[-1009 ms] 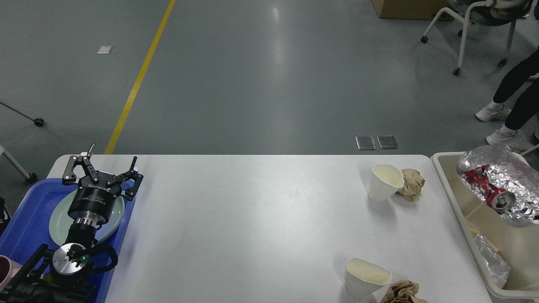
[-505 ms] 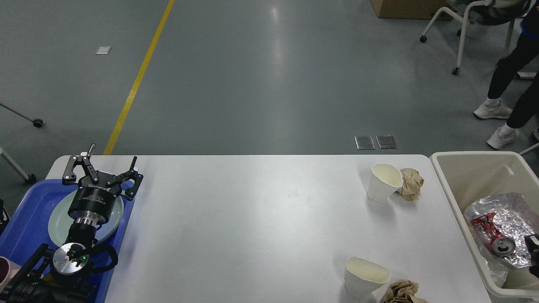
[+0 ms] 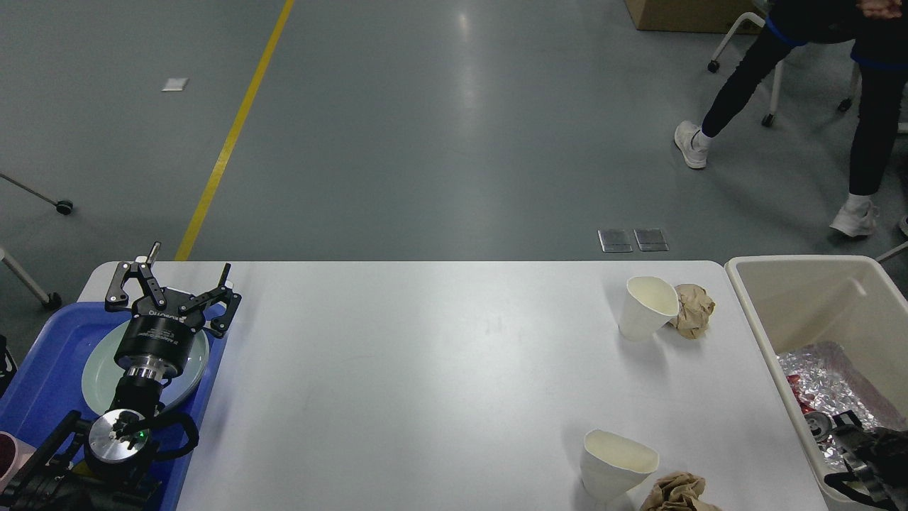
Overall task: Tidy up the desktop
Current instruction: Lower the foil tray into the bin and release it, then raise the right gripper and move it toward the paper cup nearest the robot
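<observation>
Left gripper (image 3: 172,289) raised above pale plate (image 3: 98,369) in blue tray (image 3: 42,362), fingers spread wide, holding nothing. Right gripper (image 3: 862,461) low inside cream bin (image 3: 780,284) beside crumpled foil (image 3: 823,372); finger state impossible to tell. White counter (image 3: 425,376) spanning between tray and bin, carrying two paper cups (image 3: 644,306), each touching a brown paper wad (image 3: 693,311). Grey floor beyond, yellow line (image 3: 234,128), person's legs (image 3: 745,64) far right.

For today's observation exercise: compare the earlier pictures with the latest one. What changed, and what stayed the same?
The foil bundle with the red can went from above the bin's rim down into the bin. The right gripper now shows low inside the bin. A person walked leftward behind. The left gripper, both cups and paper wads stayed put.
</observation>
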